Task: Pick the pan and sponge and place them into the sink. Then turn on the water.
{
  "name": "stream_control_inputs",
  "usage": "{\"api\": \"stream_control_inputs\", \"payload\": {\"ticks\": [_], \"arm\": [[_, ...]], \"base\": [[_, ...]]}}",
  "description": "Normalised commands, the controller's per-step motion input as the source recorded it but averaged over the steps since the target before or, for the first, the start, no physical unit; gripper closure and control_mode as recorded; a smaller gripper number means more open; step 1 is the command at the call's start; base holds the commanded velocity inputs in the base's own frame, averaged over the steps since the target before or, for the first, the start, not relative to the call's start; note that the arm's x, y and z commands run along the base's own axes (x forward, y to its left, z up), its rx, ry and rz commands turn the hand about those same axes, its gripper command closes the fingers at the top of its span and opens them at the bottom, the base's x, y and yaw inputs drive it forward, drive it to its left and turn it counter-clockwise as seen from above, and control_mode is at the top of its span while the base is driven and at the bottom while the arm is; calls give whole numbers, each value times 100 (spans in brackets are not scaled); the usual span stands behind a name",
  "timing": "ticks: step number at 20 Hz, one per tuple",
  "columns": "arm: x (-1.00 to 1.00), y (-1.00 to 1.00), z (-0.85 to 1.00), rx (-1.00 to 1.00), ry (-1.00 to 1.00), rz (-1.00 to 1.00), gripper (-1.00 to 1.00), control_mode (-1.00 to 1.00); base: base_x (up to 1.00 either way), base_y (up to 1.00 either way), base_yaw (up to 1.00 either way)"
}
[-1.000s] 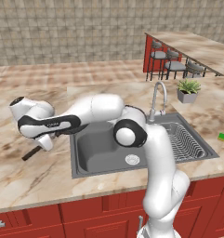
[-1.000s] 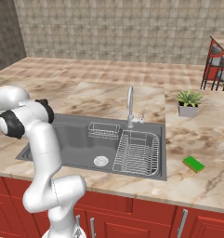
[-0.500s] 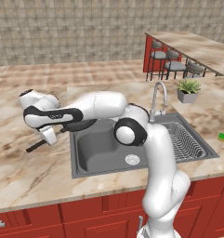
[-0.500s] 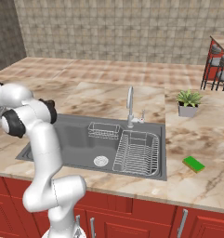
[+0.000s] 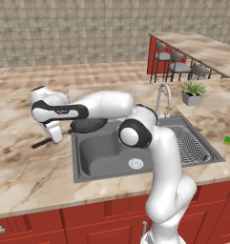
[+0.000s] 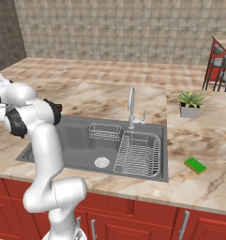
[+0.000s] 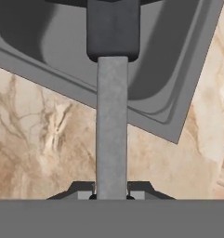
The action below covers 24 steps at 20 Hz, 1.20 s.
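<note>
Clenching the pan [image 5: 89, 125] by its long stiff handle [image 7: 112, 130], the gripper [image 7: 111, 195] likely feels the heavy bowl end tip downward.

A home kitchen with a marble counter and a sink

Beyond the claw [image 5: 54, 138], a dark metal sink [image 6: 77, 136] is set into a beige marble counter [image 5: 30, 167], with a curved silver faucet [image 6: 131, 107] and a wire dish rack [image 6: 139, 154] on its far side. Red cabinet doors [image 6: 147, 225] run below, a tiled wall [image 5: 78, 33] stands behind, and well off past the sink are a potted plant [image 6: 190, 103] and bar stools [image 5: 176, 69] at a raised counter.
</note>
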Motion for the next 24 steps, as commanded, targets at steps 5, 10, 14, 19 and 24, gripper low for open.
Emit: {"api": "stream_control_inputs", "payload": {"ticks": [5, 10, 14, 19, 24], "arm": [[0, 0, 3, 0, 0, -25, 100, -100], [1, -9, -2, -2, -1, -21, 100, -100], [0, -11, -2, -2, 0, -21, 100, -100], [0, -5, -4, -2, 0, -23, 100, -100], [0, -3, -5, -2, 0, -23, 100, -100]], "base": [[0, 0, 0], [0, 0, 0], [0, 0, 0], [0, 0, 0], [0, 0, 0]]}}
